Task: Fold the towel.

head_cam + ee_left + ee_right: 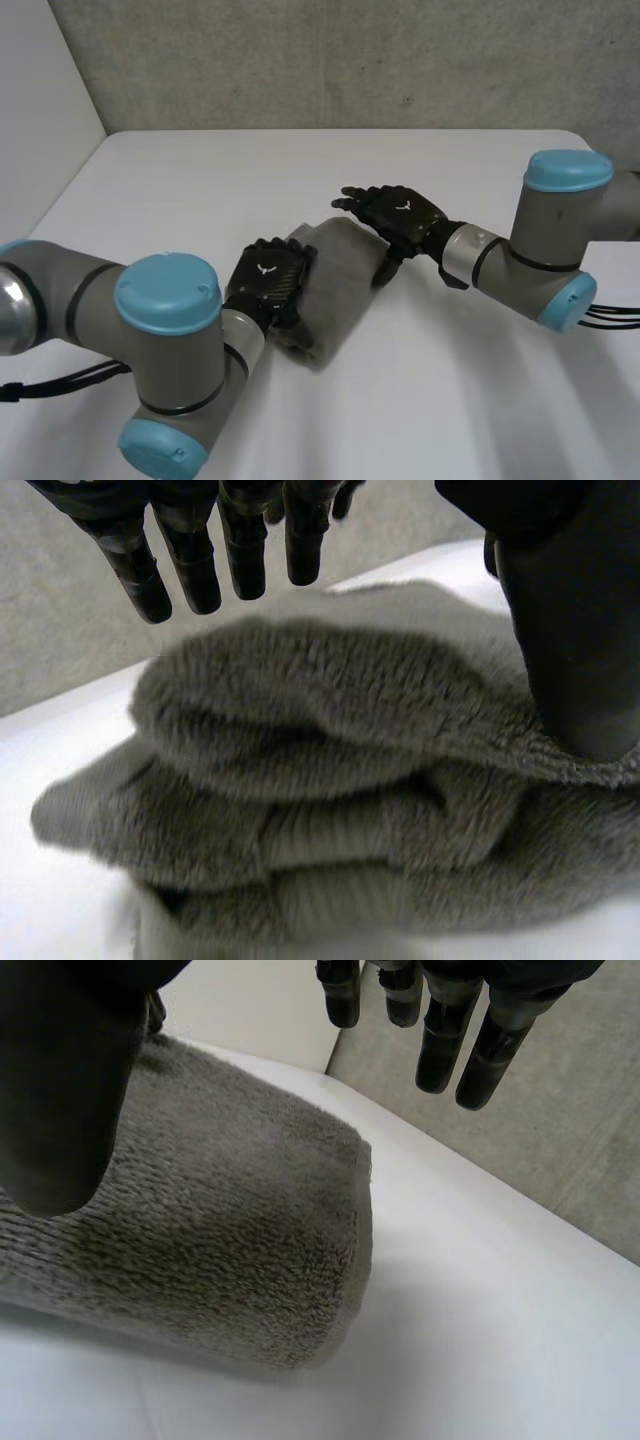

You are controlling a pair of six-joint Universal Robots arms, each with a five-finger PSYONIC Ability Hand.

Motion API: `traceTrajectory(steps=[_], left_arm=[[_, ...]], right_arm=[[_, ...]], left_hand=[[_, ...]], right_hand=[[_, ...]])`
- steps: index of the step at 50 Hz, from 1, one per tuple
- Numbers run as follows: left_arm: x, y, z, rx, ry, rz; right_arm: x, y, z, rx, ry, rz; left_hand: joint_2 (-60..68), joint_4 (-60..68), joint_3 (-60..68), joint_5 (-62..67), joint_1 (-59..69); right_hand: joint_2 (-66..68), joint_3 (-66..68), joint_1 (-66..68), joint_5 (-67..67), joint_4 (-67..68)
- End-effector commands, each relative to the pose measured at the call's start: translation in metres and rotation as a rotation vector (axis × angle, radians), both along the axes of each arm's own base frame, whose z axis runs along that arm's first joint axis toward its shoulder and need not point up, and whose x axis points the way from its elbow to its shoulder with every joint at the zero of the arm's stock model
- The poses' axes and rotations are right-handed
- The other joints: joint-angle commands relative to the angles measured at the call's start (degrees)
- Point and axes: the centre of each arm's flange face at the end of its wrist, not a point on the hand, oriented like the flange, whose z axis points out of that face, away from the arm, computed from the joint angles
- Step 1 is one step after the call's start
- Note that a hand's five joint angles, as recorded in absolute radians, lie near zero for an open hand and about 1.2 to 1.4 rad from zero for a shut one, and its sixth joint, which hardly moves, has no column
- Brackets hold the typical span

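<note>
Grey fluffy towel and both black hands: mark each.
Grey fluffy towel (340, 292), head view, folded top.
Left hand (271, 281), head view, its back.
Right hand (401, 213), head view, its back.

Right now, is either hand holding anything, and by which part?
Nothing is held. Left hand and right hand are both open at the folded towel; the left thumb rests on top.

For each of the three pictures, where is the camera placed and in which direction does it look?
Head view: behind the arms, looking down at the white table; both arms, left hand and right hand at the towel.
Left wrist view: on the left wrist, facing the towel's stacked layers; its own fingers and thumb.
Right wrist view: on the right wrist, facing a towel end; its own fingers and thumb.
All share the towel.
</note>
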Motion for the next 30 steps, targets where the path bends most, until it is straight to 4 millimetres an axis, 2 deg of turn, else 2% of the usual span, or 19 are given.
traceTrajectory(steps=[1, 5, 10, 17, 18, 19, 20, 21, 22, 23, 24, 25, 26, 27, 28, 29, 30], left_arm=[[0.000, -0.010, -0.008, -0.034, -0.020, 0.031], [0.003, -0.018, -0.010, -0.062, -0.043, 0.041], [0.019, -0.037, -0.014, -0.099, -0.107, 0.094], [0.020, -0.038, -0.008, -0.108, -0.105, 0.110], [0.019, -0.038, -0.002, -0.118, -0.095, 0.110], [0.020, -0.039, 0.008, -0.140, -0.079, 0.113], [0.020, -0.039, 0.008, -0.140, -0.078, 0.114], [0.020, -0.038, 0.027, -0.177, -0.049, 0.114], [0.020, -0.039, 0.041, -0.208, -0.027, 0.118], [0.020, -0.039, 0.041, -0.209, -0.027, 0.118], [0.020, -0.039, 0.055, -0.239, -0.004, 0.122], [0.020, -0.039, 0.055, -0.239, -0.004, 0.122], [0.022, -0.039, 0.069, -0.270, 0.020, 0.126], [0.024, -0.041, 0.084, -0.301, 0.043, 0.137], [0.024, -0.041, 0.084, -0.301, 0.043, 0.137], [0.027, -0.042, 0.097, -0.331, 0.065, 0.147], [0.029, -0.043, 0.109, -0.357, 0.084, 0.155]], right_arm=[[0.016, -0.003, -0.020, -0.027, 0.015, 0.052], [0.021, -0.004, -0.028, -0.044, 0.038, 0.061], [0.029, -0.001, -0.034, -0.057, 0.044, 0.081], [0.028, 0.001, -0.028, -0.051, 0.047, 0.077], [0.026, 0.000, -0.021, -0.055, 0.048, 0.065], [0.025, 0.000, -0.008, -0.077, 0.046, 0.045], [0.020, 0.000, 0.012, -0.111, 0.040, 0.013], [0.020, 0.000, 0.012, -0.111, 0.040, 0.013], [0.014, 0.000, 0.031, -0.140, 0.032, -0.024], [0.009, 0.003, 0.048, -0.166, 0.029, -0.062], [0.009, 0.003, 0.048, -0.167, 0.029, -0.063], [0.003, 0.005, 0.062, -0.187, 0.026, -0.112], [-0.009, 0.002, 0.075, -0.201, 0.025, -0.190], [-0.009, 0.002, 0.075, -0.201, 0.025, -0.191], [-0.021, -0.001, 0.087, -0.209, 0.019, -0.280], [-0.034, -0.003, 0.098, -0.205, 0.009, -0.372], [-0.034, -0.003, 0.099, -0.205, 0.009, -0.373]], left_hand=[[-2.3, -3.2, -2.9, -1.9, -4.8], [-2.3, -3.2, -2.9, -1.9, -4.8], [-2.3, -3.2, -2.9, -1.9, -4.8], [-2.5, -3.2, -2.9, -2.1, -4.9], [-2.7, -3.2, -2.9, -2.3, -5.1], [-3.0, -3.2, -2.9, -2.6, -5.4], [-3.0, -3.2, -2.9, -2.6, -5.4], [-3.5, -3.2, -2.9, -3.1, -5.9], [-3.7, -3.2, -2.9, -3.3, -6.1], [-3.7, -3.2, -2.9, -3.3, -6.1], [-3.7, -3.2, -2.9, -3.3, -6.1], [-3.7, -3.2, -2.9, -3.3, -6.1], [-3.7, -3.2, -2.9, -3.3, -6.1], [-3.7, -3.2, -2.9, -3.3, -6.1], [-3.7, -3.2, -2.9, -3.3, -6.1], [-3.7, -3.2, -2.9, -3.3, -6.1], [-3.7, -3.2, -2.9, -3.3, -6.1]], right_hand=[[-4.3, -2.0, -5.2, -3.5, -3.3], [-4.1, -2.0, -5.1, -3.5, -3.3], [-4.1, -2.0, -5.1, -3.5, -3.3], [-4.3, -2.0, -5.2, -3.5, -3.3], [-4.6, -2.0, -5.6, -3.5, -3.3], [-4.8, -2.0, -5.7, -3.5, -3.3], [-4.9, -2.0, -5.9, -3.5, -3.3], [-4.9, -2.0, -5.9, -3.5, -3.3], [-4.9, -2.0, -5.9, -3.5, -3.3], [-4.9, -2.0, -5.9, -3.5, -3.3], [-4.9, -2.0, -5.9, -3.5, -3.3], [-4.9, -2.0, -5.9, -3.5, -3.3], [-4.9, -2.0, -5.9, -3.5, -3.3], [-4.9, -2.0, -5.9, -3.5, -3.3], [-4.9, -2.0, -5.9, -3.5, -3.3], [-4.9, -2.0, -5.9, -3.5, -3.3], [-4.9, -2.0, -5.9, -3.5, -3.3]])
